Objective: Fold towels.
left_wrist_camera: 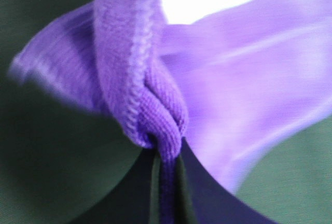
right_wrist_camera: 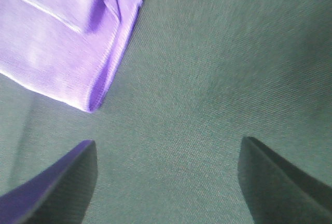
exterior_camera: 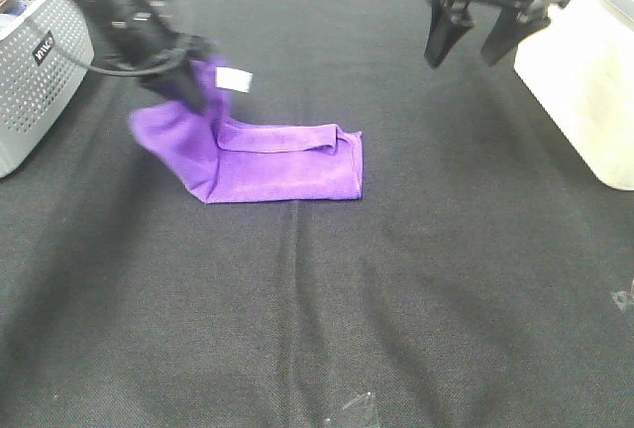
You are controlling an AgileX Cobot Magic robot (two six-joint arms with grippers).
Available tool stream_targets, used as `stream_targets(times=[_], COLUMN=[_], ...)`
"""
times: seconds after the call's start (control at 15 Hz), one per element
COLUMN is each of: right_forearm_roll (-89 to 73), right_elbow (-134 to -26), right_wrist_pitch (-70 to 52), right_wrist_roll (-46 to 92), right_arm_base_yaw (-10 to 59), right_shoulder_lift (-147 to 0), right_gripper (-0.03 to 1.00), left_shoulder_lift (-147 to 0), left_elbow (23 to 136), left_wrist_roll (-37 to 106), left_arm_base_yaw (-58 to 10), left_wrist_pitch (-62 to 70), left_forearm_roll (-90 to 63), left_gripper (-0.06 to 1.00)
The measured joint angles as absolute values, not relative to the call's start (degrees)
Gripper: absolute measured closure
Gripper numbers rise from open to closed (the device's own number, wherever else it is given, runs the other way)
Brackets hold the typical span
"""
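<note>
The left claw, upper left, pinches a raised corner of the purple towel; the rest lies on the table left of centre. The right claw, upper right, is wide open, empty.

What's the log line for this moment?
left gripper: shut on purple towel, corner held up | right gripper: open, empty, above table | fold: partway

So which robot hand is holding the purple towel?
The left gripper: it's pinched shut on the towel corner by the white tag. The right gripper hangs open, holding nothing.
</note>
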State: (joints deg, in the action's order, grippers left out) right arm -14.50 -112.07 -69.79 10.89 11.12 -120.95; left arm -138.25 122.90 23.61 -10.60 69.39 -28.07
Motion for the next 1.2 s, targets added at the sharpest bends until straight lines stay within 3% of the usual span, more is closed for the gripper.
stream_targets(times=[0.4,0.73,0.8,0.87,0.93,1.0,1.07,1.2], right_forearm_roll=[-14.5,-14.6,-14.6,-14.6,-14.7,-14.8,-14.8,-14.8], right_elbow=[-112.1,-112.1,-112.1,-112.1,-112.1,-112.1,-112.1,-112.1], right_wrist_pitch=[-69.9,-69.9,-69.9,-70.0,-70.0,-70.0,-70.0,-70.0], right_wrist_roll=[10.8,10.8,10.8,10.8,10.8,10.8,10.8,10.8], right_arm_base_yaw=[11.1,11.1,11.1,11.1,11.1,11.1,11.1,11.1], right_shoulder_lift=[-116.3,-115.1,-114.6,-114.1,-113.8,-113.6,-113.4,-113.2], right_gripper=[0.24,0.24,0.24,0.24,0.24,0.24,0.24,0.24], left_shoulder_lift=[-140.7,-149.3,-150.1,-150.6,-150.6,-150.6,-150.6,-150.6], left_elbow=[124.1,135.6,136.8,137.3,137.2,137.6,137.7,137.8], left_wrist_roll=[21.9,13.5,13.2,13.0,13.0,12.9,12.9,13.3], left_arm_base_yaw=[-18.2,-22.9,-23.7,-24.5,-25.6,-26.2,-26.7,-27.0], left_wrist_pitch=[67.0,62.1,61.0,59.4,57.4,55.2,53.1,51.8], left_forearm_roll=[-34.7,-35.1,-35.7,-36.7,-37.8,-39.4,-41.8,-44.6], left_gripper=[0.91,0.89,0.8,0.65,0.59,0.39,0.33,0.29])
